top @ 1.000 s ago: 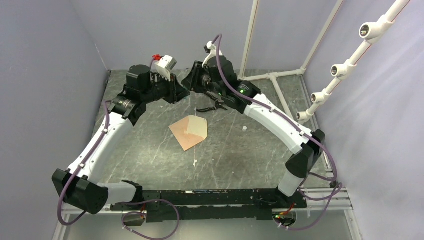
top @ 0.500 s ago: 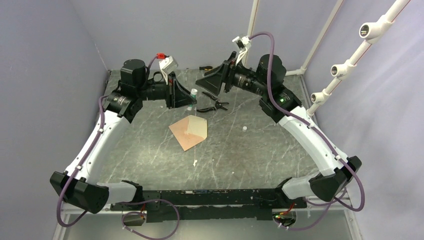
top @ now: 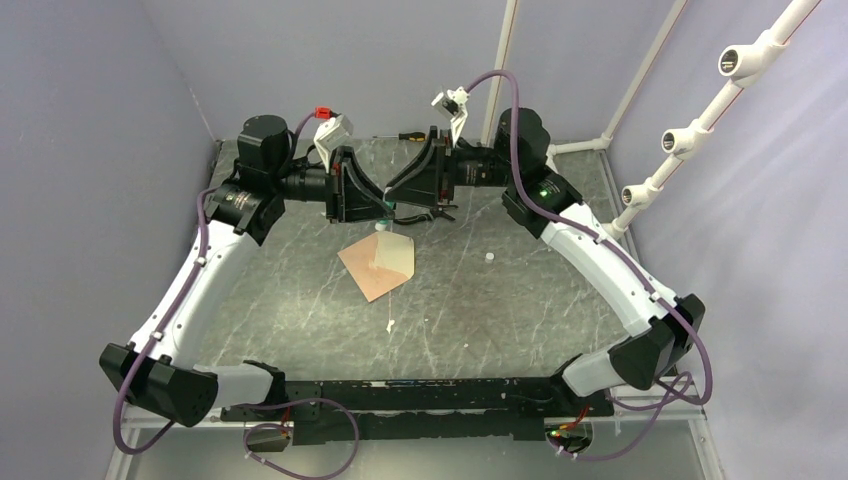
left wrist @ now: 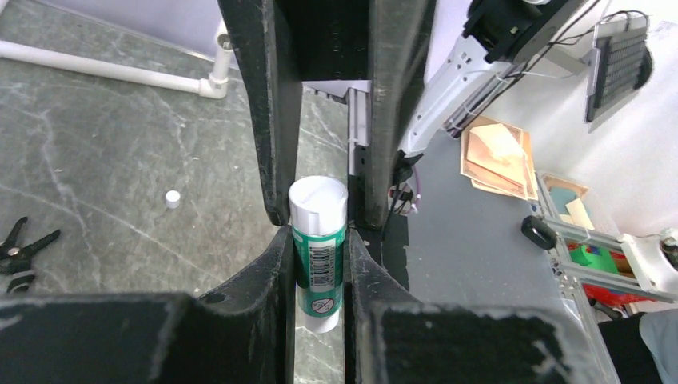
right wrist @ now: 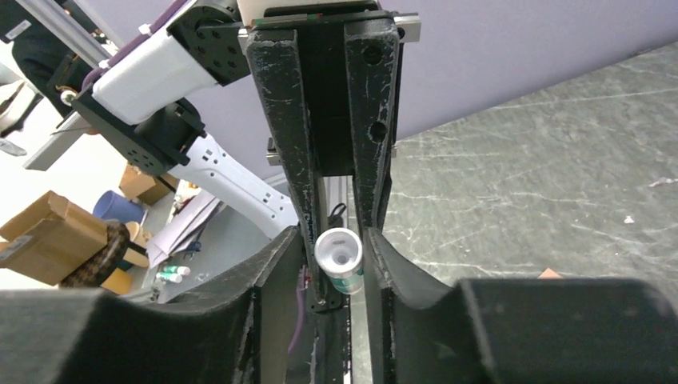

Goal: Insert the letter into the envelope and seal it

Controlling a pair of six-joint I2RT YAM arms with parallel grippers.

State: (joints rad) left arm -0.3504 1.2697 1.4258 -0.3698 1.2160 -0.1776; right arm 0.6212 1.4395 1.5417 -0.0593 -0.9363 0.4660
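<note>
Glue stick (left wrist: pixel 319 268) is what both arms meet over, raised above the tabletop (top: pixel 300 300) a little in from the middle of the far edge. My left gripper (left wrist: pixel 318 248) is clenched on its green barcoded body. The white cap end pokes out towards the other arm. My right gripper (right wrist: pixel 337 240) has come in head-on, its fingers (right wrist: pixel 292 248) flanking that white end. From the left wrist camera I see a thin gap on at least one side, so I cannot tell whether the right one has actually bitten down or only brackets it.

On the table just nearside of the grippers, close to the centre, lies the envelope (top: pixel 378 262). It is flat and turned diagonally to the edges, salmon-brown on its left part. A paler cream panel lies towards its right, and a point aims at the far edge. From the overhead view I cannot separate the letter from it; the two tones may be two sheets or one.

Black pliers (left wrist: pixel 19 251) lie beyond the envelope towards the far edge, partly under the right gripper. A small white cap (top: pixel 490 257) sits alone to the right of the envelope, and a white scrap (top: pixel 388 325) lies towards the near edge. A screwdriver (top: pixel 404 133) rests along the far edge, with white pipe framing (top: pixel 545 152) at the far right corner.
</note>
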